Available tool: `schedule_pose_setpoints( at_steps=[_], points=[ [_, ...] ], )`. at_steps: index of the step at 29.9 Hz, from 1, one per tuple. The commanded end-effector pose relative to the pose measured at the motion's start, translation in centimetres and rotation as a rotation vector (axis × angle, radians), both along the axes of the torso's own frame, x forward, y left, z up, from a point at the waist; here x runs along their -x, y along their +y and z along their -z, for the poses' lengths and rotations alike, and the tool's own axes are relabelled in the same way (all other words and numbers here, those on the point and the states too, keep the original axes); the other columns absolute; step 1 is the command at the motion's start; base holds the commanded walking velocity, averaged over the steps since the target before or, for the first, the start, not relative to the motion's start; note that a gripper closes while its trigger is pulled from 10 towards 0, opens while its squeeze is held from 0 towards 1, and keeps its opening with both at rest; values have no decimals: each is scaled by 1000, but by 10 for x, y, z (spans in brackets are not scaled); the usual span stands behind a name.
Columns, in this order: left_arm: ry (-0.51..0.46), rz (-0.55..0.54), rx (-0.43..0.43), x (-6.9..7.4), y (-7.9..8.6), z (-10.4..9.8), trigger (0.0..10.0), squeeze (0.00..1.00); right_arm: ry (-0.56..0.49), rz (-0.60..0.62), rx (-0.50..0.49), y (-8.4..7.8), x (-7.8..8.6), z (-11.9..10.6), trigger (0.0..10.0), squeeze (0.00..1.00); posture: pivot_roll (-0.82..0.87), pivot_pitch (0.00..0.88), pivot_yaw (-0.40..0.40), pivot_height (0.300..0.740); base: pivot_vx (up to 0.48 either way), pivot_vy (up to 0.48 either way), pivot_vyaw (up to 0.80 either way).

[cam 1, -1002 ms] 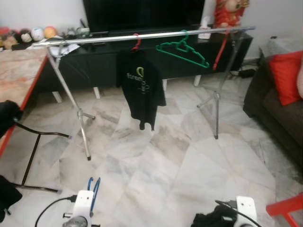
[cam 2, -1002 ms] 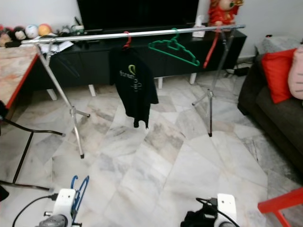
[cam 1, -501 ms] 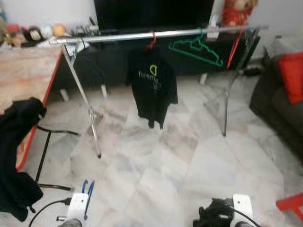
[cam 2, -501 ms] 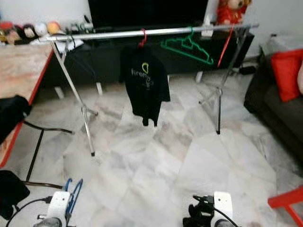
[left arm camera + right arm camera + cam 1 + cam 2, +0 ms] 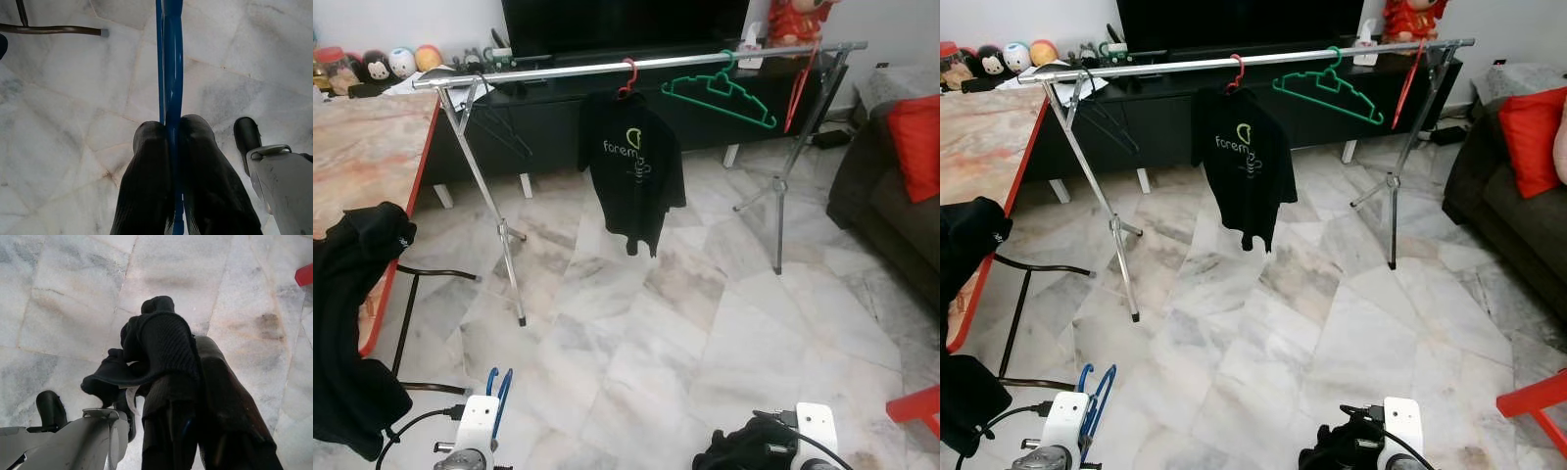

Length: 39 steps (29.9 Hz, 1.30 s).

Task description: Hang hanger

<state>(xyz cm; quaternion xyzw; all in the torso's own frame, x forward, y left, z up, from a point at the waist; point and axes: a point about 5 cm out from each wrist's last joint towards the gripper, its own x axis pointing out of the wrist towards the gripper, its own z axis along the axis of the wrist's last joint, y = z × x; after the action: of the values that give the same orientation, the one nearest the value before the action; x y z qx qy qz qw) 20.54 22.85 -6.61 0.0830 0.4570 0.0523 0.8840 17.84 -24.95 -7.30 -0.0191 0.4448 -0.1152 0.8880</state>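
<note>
Pinching blue hanger (image 5: pixel 172 73), left end effector (image 5: pixel 173 132); rail (image 5: pixel 636 65) well apart.

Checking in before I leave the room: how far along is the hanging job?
Done: one black shirt already hangs on the rail, beside an empty green hanger. In hand: the left gripper is shut on a blue hanger, the right gripper on dark cloth. Left: the robot stands back from the rail; nothing held is hung yet.

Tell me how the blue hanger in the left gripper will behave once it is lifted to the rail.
The blue hanger looks thin, so probably light and fairly stiff. The left gripper pinches one narrow bar, so it may swivel. Its smooth surface could slip.
</note>
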Motion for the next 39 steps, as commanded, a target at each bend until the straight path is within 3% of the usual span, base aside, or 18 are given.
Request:
schedule_pose_setpoints(
  at_steps=[1, 8, 39],
  points=[
    [20, 13, 0, 4, 0, 2, 10000, 0, -10, 1, 9, -2, -1, -1, 10000, 0, -73, 26, 12, 740, 0, 0, 0],
    [21, 14, 1, 4, 1, 2, 10000, 0, -12, 1, 9, -2, -2, -2, 10000, 0, -73, 25, 13, 740, 0, 0, 0],
    [18, 19, 5, 3, 1, 2, 10000, 0, -24, 4, 8, -2, -2, -2, 10000, 0, -71, 25, 14, 740, -285, 0, 0]
  ],
)
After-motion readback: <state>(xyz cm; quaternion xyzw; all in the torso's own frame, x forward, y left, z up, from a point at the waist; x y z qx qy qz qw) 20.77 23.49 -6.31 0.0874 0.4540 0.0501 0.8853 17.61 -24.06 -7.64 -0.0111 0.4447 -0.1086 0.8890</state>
